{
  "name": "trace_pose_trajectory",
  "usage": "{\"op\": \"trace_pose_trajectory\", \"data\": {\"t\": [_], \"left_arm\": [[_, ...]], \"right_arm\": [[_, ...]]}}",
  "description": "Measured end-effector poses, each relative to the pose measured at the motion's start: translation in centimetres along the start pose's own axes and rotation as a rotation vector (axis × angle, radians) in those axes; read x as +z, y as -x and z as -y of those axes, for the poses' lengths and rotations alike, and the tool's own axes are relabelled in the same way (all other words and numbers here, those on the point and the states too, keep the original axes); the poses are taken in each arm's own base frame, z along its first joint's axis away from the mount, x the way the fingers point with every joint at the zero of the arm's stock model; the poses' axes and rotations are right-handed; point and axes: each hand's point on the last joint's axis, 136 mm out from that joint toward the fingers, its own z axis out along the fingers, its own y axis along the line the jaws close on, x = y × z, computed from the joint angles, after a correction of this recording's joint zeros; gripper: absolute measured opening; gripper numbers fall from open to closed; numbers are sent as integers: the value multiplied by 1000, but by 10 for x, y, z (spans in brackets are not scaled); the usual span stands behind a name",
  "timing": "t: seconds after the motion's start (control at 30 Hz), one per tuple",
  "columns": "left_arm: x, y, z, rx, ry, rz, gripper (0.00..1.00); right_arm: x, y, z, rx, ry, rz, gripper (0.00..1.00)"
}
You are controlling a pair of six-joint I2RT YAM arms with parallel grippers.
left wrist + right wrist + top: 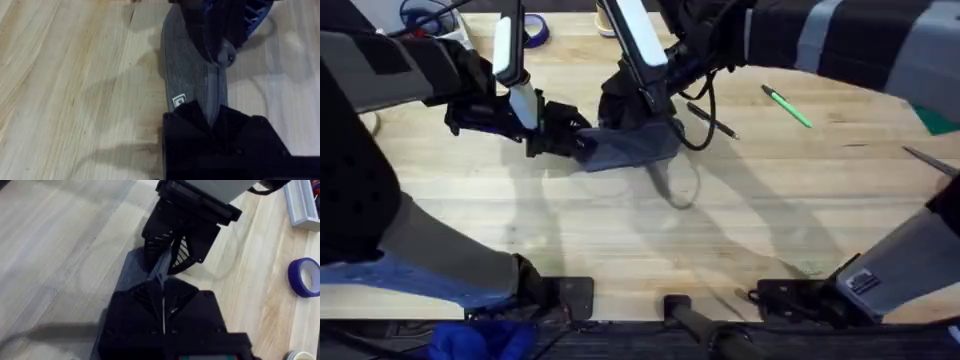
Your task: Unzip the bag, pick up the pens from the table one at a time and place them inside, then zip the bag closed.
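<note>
The grey-blue bag (632, 148) lies on the table (620, 230) at the middle back. My left gripper (578, 141) is shut on its left end; the left wrist view has the fabric (187, 75) running out from between the black fingers (190, 125). From above, my right gripper (638, 120) is shut on the bag's top ridge (150, 272), which disappears between the closed fingers (140, 305). The dark pen (712, 121) lies just right of the bag. Farther right lies the green pen (787, 107). Whether the zipper is open is hidden.
A blue tape roll (535, 30) (305, 277) sits at the back of the table. A green mat (940, 118) and a dark thin object (925, 158) are at the right edge. Arm cables (698, 135) hang near the dark pen.
</note>
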Motion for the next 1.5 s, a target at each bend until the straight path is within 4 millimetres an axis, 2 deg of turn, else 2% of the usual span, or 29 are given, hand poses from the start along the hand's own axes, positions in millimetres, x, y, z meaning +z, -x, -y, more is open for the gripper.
{"op": "trace_pose_trajectory", "data": {"t": [0.37,0.6,0.93,0.97,1.03,1.13,1.17,1.2,1.5], "left_arm": [[0,0,0,0,1,0,42],[0,0,-1,2,3,-1,42],[0,0,-1,2,3,0,42],[0,0,-1,2,3,0,42],[0,0,-1,3,3,1,42],[0,0,-1,6,4,1,42],[0,0,-1,6,4,1,42],[0,0,-1,6,4,1,42],[0,0,-1,6,4,1,42]], "right_arm": [[4,2,3,-20,-9,4,29],[22,5,7,-39,-14,33,29],[24,7,10,-44,-25,34,29],[24,7,10,-37,-25,35,57],[24,13,10,-38,-25,65,318],[25,24,10,-34,-15,110,761],[25,25,9,-26,-11,119,889],[24,26,9,-22,-10,124,969],[14,14,7,57,0,122,995]]}}
